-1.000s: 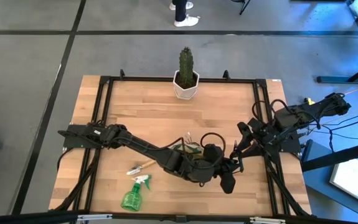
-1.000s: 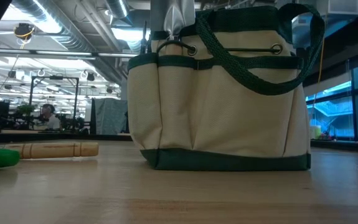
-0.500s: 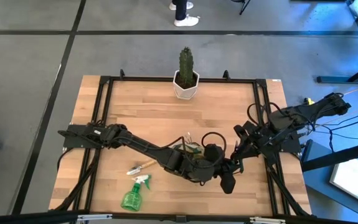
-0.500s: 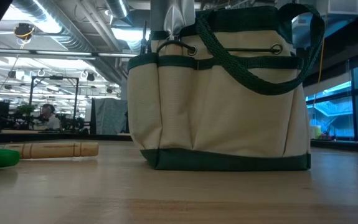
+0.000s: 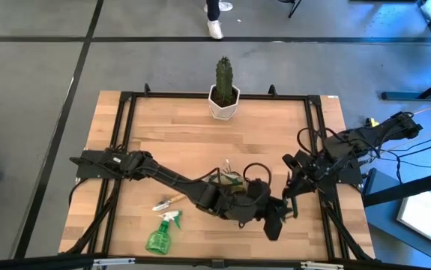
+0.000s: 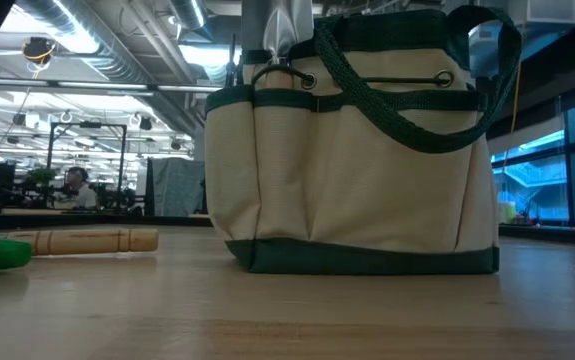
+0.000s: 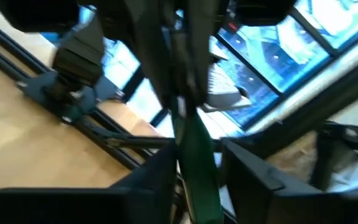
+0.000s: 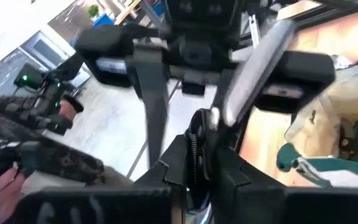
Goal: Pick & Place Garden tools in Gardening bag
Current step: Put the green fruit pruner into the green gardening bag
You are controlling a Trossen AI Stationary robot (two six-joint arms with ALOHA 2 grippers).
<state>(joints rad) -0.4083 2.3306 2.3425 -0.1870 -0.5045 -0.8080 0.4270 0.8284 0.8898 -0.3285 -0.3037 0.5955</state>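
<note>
While stretched across, left arm (image 5: 163,176), bag (image 5: 234,184)

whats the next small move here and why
Probably the left pincer should ease back off the pruning shears. In the right wrist view the right pincer looks closed around them near the spring, with the left pincer right opposite, so both arms meet on one tool beside the gardening bag. Clearing the left lets the right carry it.
</note>
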